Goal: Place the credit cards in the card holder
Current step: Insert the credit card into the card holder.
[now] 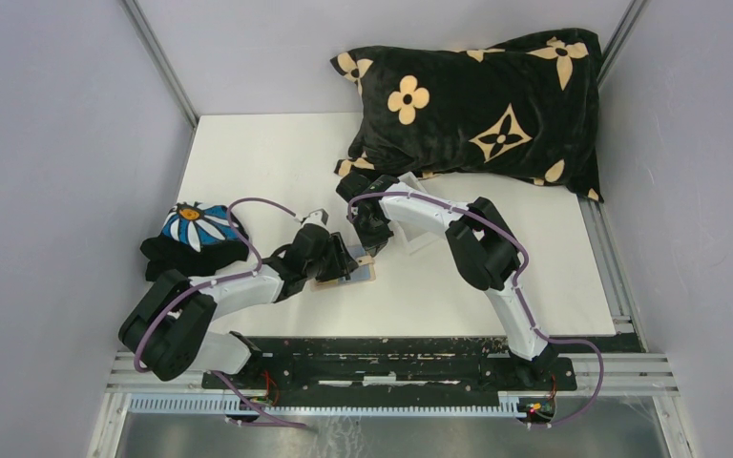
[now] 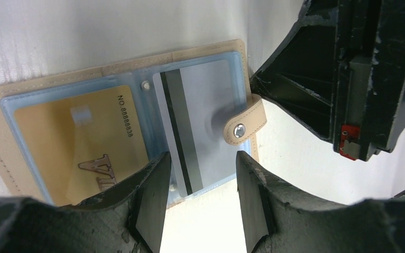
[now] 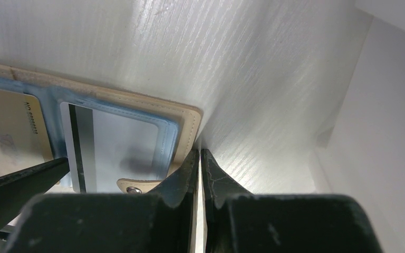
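Gold card (image 2: 58,137) in card holder (image 2: 205,50) reads "NO 888…"; L tool (image 2: 200,166) wide, R tool (image 3: 199,158) closed.

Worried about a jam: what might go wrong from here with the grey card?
The grey card seems to stick out of its sleeve, inside the open left gripper; a skewed push might buckle it. The shut right gripper only meets the card holder at its edge, so the holder may slide. The snap tab lies over that sleeve and could snag.
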